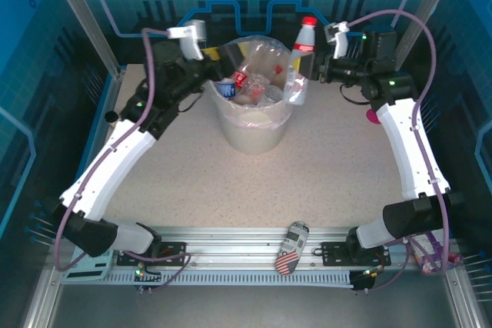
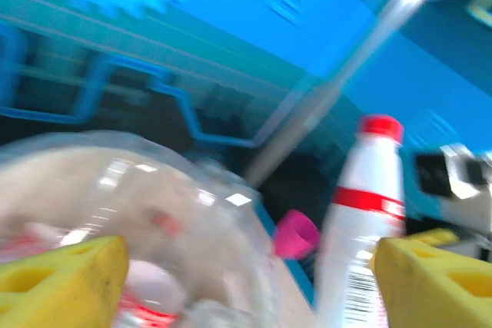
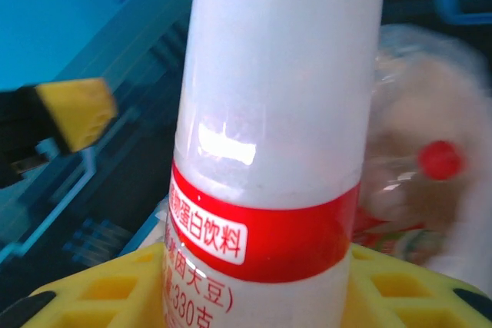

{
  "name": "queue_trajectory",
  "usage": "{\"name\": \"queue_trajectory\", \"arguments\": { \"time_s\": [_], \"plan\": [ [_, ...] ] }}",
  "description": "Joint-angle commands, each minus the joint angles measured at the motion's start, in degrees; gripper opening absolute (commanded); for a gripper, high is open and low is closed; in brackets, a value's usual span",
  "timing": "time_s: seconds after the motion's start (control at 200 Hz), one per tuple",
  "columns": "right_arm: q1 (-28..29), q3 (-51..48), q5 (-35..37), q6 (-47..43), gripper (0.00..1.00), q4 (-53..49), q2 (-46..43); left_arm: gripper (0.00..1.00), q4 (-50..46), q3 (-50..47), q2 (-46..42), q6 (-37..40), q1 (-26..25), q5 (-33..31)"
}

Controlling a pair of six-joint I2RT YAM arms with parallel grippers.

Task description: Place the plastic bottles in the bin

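Yellow pads (image 3: 100,297) of the right pincer (image 3: 261,301) pinch a white bottle (image 3: 277,113) low on its body, just under the red label band. Bottle upright, red cap up. From the top camera the right pincer (image 1: 307,61) holds that bottle (image 1: 305,40) above the far-right rim of the bin (image 1: 254,132).

Left pincer (image 1: 209,53) hangs over the bin's far-left rim. Its jaws are spread, nothing between the pads (image 2: 61,274), and the bag liner (image 2: 115,182) is below them.

Step in hand: carry-and-drop of the held bottle, not yet let go. Judged next move: shift it a bit toward the middle of the bin mouth, then spread the jaws. Keep apart from the left pincer, and watch the loose bag edge.

Counts:
- 2 pincers, 1 bin, 1 held bottle.
- At least 3 bottles inside the bin (image 1: 241,78); exact number unclear through the bag.
- 1 stars-and-stripes can (image 1: 290,247) on the rail, well near-side of the bin.
- 1 pink cup (image 1: 372,116) on the worktop (image 1: 330,174), right of the bin.
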Motion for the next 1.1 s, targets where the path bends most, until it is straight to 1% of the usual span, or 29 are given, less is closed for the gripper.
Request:
{"name": "queue_trajectory", "arguments": {
  "time_s": [0.0, 0.05, 0.19, 0.3, 0.375, 0.46, 0.555, 0.665, 0.795, 0.88, 1.021, 1.096],
  "plan": [
    [-2.64, 1.34, 6.35, 4.98, 0.44, 2.75, 0.72, 0.77, -4.52, -2.96, -2.13, 0.01, 2.71, -13.23],
    [-2.82, 2.55, 7.71, 5.74, 0.44, 3.16, 2.58, 0.76, -6.01, -3.63, -1.12, 1.33, 2.88, -15.62],
    [-2.60, 7.59, 7.44, 8.90, 0.43, 3.34, 9.14, 0.76, -8.68, -4.16, 2.98, 2.12, 2.92, -16.53],
    [-1.31, 12.07, 8.76, 8.32, 0.43, 1.45, 13.82, 0.74, -8.11, -6.21, 4.48, 1.73, 2.94, -18.12],
    [-0.60, 15.33, 8.18, 7.85, 0.42, -0.30, 16.90, 0.73, -7.79, -7.19, 5.22, 1.64, 2.90, -19.22],
    [0.51, 17.39, 7.72, 7.31, 0.42, -1.46, 19.18, 0.72, -6.71, -8.13, 6.12, 0.81, 2.90, -18.28],
    [2.39, 18.81, 7.44, 6.28, 0.42, -2.44, 20.85, 0.71, -6.74, -8.22, 7.50, -0.11, 2.81, -17.15],
    [4.90, 21.67, 7.43, 3.76, 0.43, -6.76, 23.13, 0.70, -5.27, -8.95, 8.12, -1.39, 2.74, -16.02],
    [7.73, 21.88, 7.38, 1.82, 0.44, -9.74, 23.95, 0.70, -4.25, -8.77, 8.77, -2.18, 2.36, -14.90],
    [8.52, 21.25, 6.46, 1.75, 0.45, -11.28, 24.21, 0.70, -4.07, -8.12, 8.96, -2.13, 1.85, -14.86],
    [9.32, 20.77, 6.03, -0.16, 0.49, -15.09, 24.44, 0.69, -4.05, -6.71, 9.00, -1.86, 1.37, -14.85],
    [9.70, 22.17, 5.76, -1.81, 0.55, -17.66, 23.97, 0.69, -4.44, -5.61, 9.22, -1.43, 1.14, -14.86]
  ]
}}
